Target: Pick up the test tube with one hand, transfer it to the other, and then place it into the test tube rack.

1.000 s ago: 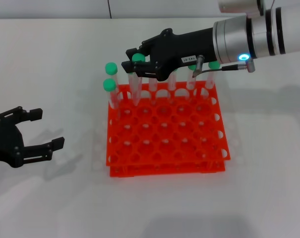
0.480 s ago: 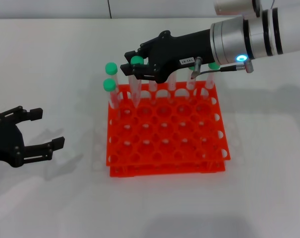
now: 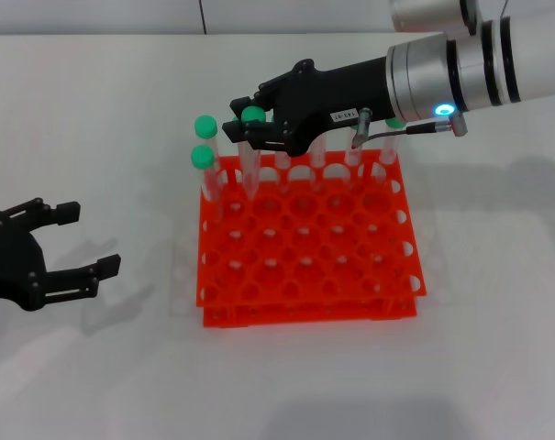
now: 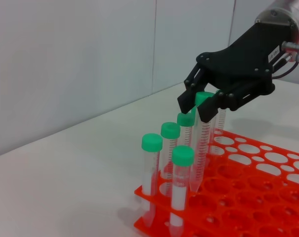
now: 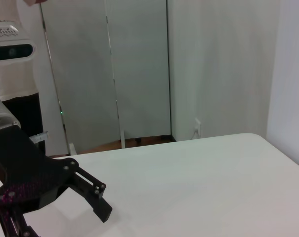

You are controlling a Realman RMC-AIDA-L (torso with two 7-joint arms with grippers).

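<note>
My right gripper point(image 3: 249, 126), black with a small white label, is shut on a test tube point(image 3: 251, 170) just under its green cap. The clear tube hangs nearly upright over the back left part of the orange-red rack point(image 3: 306, 313). In the left wrist view the right gripper point(image 4: 201, 104) holds the tube point(image 4: 200, 148) with its tip at a hole of the rack point(image 4: 268, 197); I cannot tell how deep it sits. My left gripper point(image 3: 92, 238) is open and empty, low over the table, left of the rack.
Two green-capped tubes point(image 3: 202, 160) stand at the rack's left edge. More stand in the back row point(image 3: 396, 122), partly hidden by the right arm. In the left wrist view several tubes point(image 4: 182, 182) stand close beside the held one.
My right gripper has come down slightly with the tube. The left gripper has not moved.
</note>
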